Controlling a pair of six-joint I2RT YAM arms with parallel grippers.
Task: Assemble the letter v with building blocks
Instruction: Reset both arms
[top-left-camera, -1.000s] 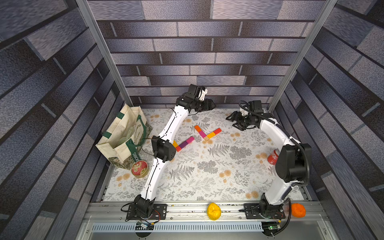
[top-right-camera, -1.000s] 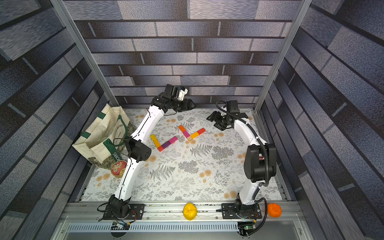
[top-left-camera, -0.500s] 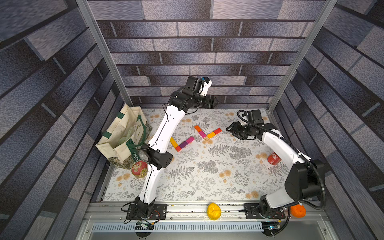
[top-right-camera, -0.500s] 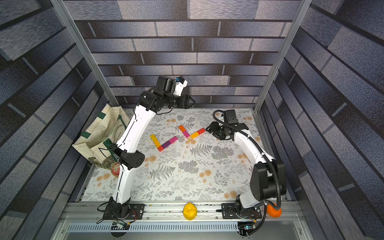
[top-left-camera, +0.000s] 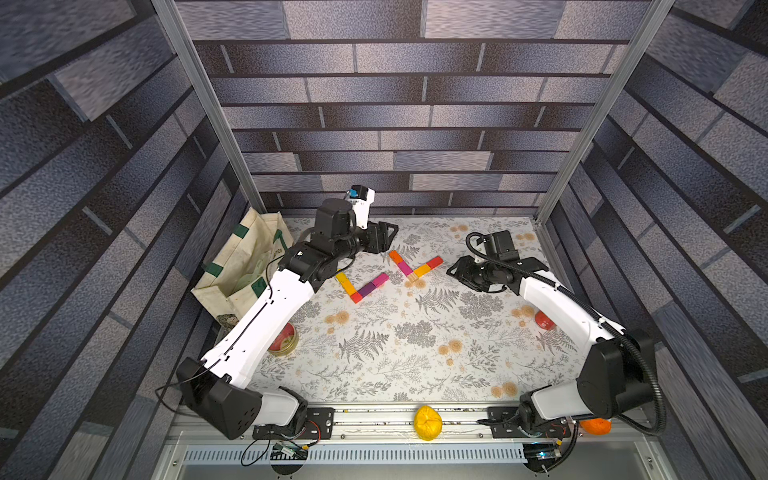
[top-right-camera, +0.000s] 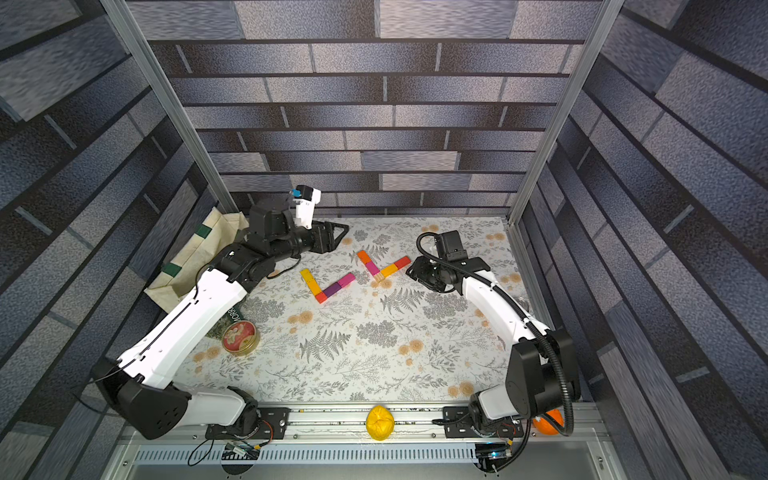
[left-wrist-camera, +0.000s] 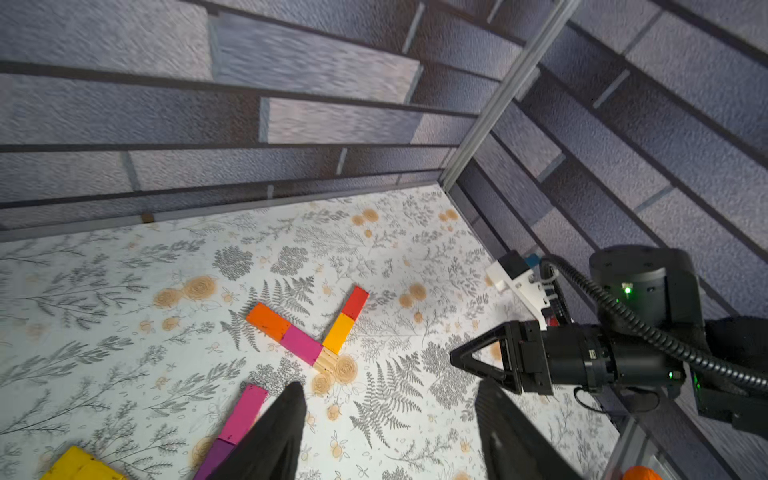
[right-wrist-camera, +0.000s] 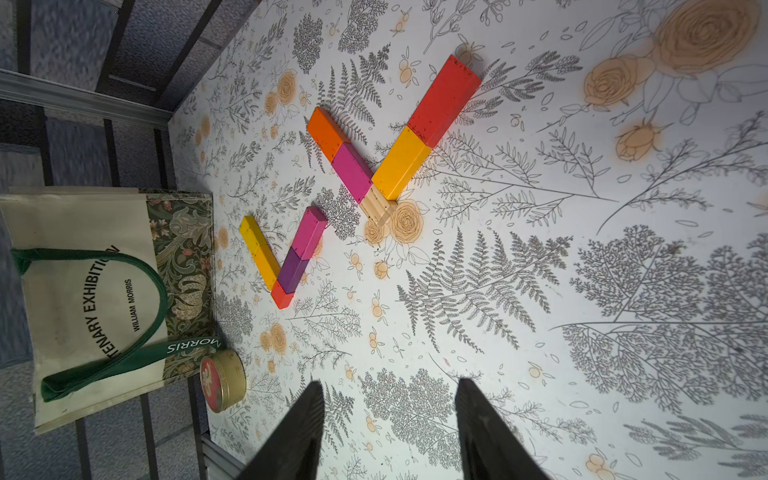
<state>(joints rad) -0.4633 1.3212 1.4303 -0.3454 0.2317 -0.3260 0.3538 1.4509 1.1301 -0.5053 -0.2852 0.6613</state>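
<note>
- Plain wood cube (top-left-camera: 411, 275): lies on the floral-patterned table (top-left-camera: 415, 353) and forms the point of a letter v (top-right-camera: 390, 270) of building blocks.
- Arms of this v: a flat magenta block (right-wrist-camera: 353, 172) and an orange block (right-wrist-camera: 326, 133) run end to end from the cube. A yellow-orange block (right-wrist-camera: 401, 166) and a red block (right-wrist-camera: 444, 104) run out on its other side.
- Second v (top-left-camera: 368, 289), of yellow, red, purple and magenta blocks: near the cube, not touching the first v.
- Left hand (top-left-camera: 386, 237): hovers near the cube, past the orange block, with fingers spread and nothing between them.
- Right hand (top-left-camera: 455, 272): near the cube, past the red block, with fingers parted and empty.
- Cream cloth tote bag with green handles (top-left-camera: 241, 266): well apart from the cube, beyond the second v.
</note>
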